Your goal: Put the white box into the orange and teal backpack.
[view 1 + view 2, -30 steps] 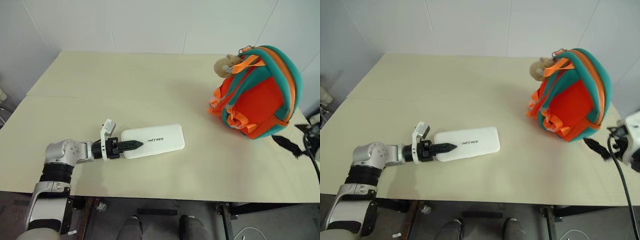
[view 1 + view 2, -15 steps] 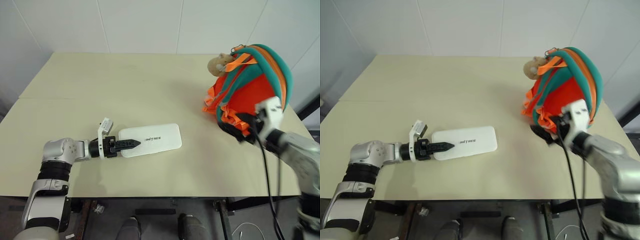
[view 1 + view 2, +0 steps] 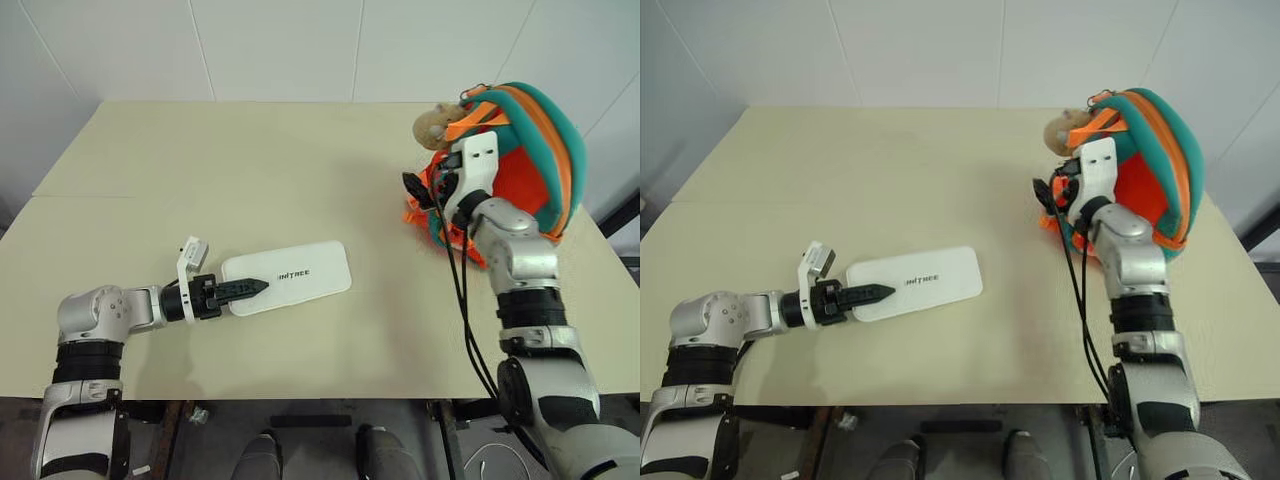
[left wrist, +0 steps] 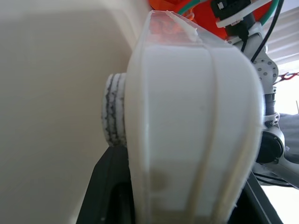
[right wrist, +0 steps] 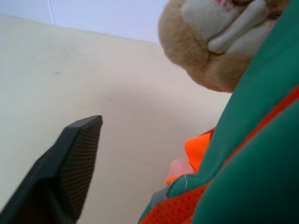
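Observation:
The white box (image 3: 300, 278) lies flat on the table, left of centre, with small dark lettering on top. My left gripper (image 3: 248, 288) is shut on its left end; the left wrist view shows the white box (image 4: 191, 121) close up. The orange and teal backpack (image 3: 535, 150) stands at the far right, with a tan plush hamster charm (image 3: 435, 125) at its top left. My right gripper (image 3: 415, 190) is at the backpack's left side, below the charm, and open. One of its fingers (image 5: 74, 163) stands apart from the backpack (image 5: 261, 154), over bare table.
The cream table (image 3: 250, 170) reaches back to a white tiled wall. A black cable (image 3: 462, 310) hangs along my right arm toward the table's front edge. Bare tabletop lies between the box and the backpack.
My right arm has swung in from the table's right edge, up to the backpack's left side near the charm. The left gripper still grips the box at about the same spot.

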Controlling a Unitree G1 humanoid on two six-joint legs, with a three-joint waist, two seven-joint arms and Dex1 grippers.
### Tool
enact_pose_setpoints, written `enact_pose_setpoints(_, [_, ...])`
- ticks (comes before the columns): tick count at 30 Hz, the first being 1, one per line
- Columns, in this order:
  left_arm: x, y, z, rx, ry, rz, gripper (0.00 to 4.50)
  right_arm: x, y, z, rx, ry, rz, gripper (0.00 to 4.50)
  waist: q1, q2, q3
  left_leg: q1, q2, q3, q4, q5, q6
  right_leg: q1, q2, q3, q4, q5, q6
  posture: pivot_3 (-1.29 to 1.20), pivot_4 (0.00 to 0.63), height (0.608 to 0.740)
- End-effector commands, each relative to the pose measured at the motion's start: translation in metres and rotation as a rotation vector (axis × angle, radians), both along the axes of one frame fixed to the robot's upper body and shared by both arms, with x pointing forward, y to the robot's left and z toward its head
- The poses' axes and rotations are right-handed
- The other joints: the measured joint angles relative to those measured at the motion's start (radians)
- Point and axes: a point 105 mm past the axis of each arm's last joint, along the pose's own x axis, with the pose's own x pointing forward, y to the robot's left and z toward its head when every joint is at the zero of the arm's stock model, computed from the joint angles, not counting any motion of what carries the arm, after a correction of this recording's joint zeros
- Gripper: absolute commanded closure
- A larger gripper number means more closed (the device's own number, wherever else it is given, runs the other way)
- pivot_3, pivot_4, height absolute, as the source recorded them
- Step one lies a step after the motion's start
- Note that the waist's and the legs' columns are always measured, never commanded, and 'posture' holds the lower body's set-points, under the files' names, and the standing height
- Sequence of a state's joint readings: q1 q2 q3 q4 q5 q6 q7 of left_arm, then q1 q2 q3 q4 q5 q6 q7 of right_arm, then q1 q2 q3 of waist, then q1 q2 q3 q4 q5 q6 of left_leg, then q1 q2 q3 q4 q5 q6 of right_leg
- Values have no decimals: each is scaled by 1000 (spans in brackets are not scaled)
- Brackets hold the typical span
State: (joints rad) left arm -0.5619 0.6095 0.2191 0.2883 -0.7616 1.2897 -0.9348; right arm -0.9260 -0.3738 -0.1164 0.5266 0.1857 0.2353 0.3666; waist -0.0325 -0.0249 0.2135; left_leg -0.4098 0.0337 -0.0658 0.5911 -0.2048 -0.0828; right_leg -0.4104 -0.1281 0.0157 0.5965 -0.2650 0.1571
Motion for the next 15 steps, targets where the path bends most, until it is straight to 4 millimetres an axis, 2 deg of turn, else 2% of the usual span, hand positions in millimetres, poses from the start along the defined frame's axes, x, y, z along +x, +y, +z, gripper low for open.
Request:
enact_pose_setpoints(1, [-1,5,3,12,-15,25,3266,-7,9,21,21,-129,79,1265,0,0,0,0,0,0,0,0,0,0,0,0,0,0,0,0,150,740])
enact_pose_setpoints(3, [-1,10,5,16,-18,41,3266,-16,15,27,24,-183,146,1990,0,0,0,0,0,0,0,0,0,0,0,0,0,0,0,0,150,740])
enact_pose_setpoints(5, [-2,17,6,26,-21,62,3266,-38,41,30,65,-181,383,2692,-1,0,0,0,0,0,0,0,0,0,0,0,0,0,0,0,150,740])
enact_pose_setpoints(7, [-2,23,8,35,-27,82,3266,-72,67,40,97,-216,646,3398,-8,0,0,1,1,0,-1,0,0,0,1,0,1,0,0,0,150,740])
enact_pose_setpoints(10, [-3,30,11,36,-30,107,3266,-104,82,49,145,-199,859,4399,-23,1,0,1,1,0,-1,0,0,-1,1,1,6,0,0,0,150,740])
enact_pose_setpoints(12, [-7,43,10,59,-25,145,3266,-127,93,44,123,-111,1014,4481,-26,1,0,2,1,0,0,0,-1,0,1,1,5,0,0,0,150,740])
enact_pose_setpoints(15, [-16,63,9,88,-21,201,3266,-162,101,23,51,85,1244,4481,-25,0,0,4,2,0,-1,0,-1,0,2,1,5,-2,-3,0,150,740])
